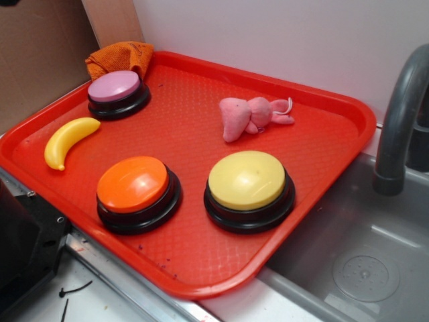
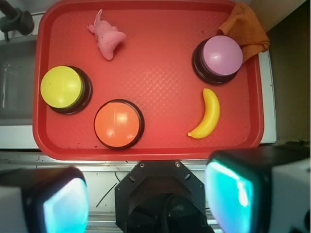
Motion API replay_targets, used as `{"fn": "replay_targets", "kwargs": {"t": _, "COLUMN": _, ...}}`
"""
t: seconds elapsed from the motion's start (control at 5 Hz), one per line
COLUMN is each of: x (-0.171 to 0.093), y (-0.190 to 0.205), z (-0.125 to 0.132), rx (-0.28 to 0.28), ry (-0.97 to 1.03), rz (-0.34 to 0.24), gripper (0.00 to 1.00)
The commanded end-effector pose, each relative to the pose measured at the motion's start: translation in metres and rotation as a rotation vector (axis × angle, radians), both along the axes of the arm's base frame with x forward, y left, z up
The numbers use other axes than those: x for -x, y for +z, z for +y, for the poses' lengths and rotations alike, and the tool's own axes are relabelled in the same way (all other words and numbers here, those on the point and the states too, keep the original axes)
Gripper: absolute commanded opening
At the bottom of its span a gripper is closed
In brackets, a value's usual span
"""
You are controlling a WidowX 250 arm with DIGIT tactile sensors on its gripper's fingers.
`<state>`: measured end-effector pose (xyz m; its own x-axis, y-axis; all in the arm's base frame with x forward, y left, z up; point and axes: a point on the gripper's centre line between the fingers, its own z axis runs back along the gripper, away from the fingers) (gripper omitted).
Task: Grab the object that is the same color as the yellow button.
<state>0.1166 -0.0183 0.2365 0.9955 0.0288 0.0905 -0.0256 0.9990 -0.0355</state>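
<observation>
In your wrist view, the gripper (image 2: 146,199) is hanging with its fingers (image 2: 63,204) spread apart and holding nothing, off the tray's (image 2: 150,24) six o'clock edge. The banana (image 2: 208,115) is lying on the tray at four o'clock, just below the pink button (image 2: 221,57). The yellow button (image 2: 62,87) is sitting at nine o'clock, beside the orange button (image 2: 117,123).

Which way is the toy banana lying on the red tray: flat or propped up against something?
Flat. The banana lies on its side on the tray, touching neither the pink button nor any other object.
</observation>
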Motion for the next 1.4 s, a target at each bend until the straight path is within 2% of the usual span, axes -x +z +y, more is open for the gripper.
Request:
{"fn": "replay_targets", "kwargs": {"t": 0.0, "x": 0.0, "y": 0.0, "z": 0.0, "rx": 0.0, "ry": 0.0, "rz": 0.0, "gripper": 1.0}}
{"fn": "replay_targets", "kwargs": {"t": 0.2, "x": 0.0, "y": -0.003, "z": 0.007, "rx": 0.04, "ry": 0.106, "rz": -0.048, "gripper": 1.0}}
{"fn": "replay_targets", "kwargs": {"t": 0.4, "x": 0.001, "y": -0.011, "z": 0.019, "rx": 0.079, "ry": 0.266, "rz": -0.119, "gripper": 1.0}}
{"fn": "replay_targets", "kwargs": {"t": 0.8, "x": -0.006, "y": -0.038, "z": 0.053, "rx": 0.05, "ry": 0.449, "rz": -0.138, "gripper": 1.0}}
{"fn": "replay_targets", "kwargs": {"t": 1.0, "x": -0.01, "y": -0.064, "z": 0.078, "rx": 0.035, "ry": 0.511, "rz": -0.168, "gripper": 1.0}}
{"fn": "replay_targets", "kwargs": {"t": 1.2, "x": -0.014, "y": -0.091, "z": 0.098, "rx": -0.001, "ry": 0.578, "rz": -0.175, "gripper": 1.0}}
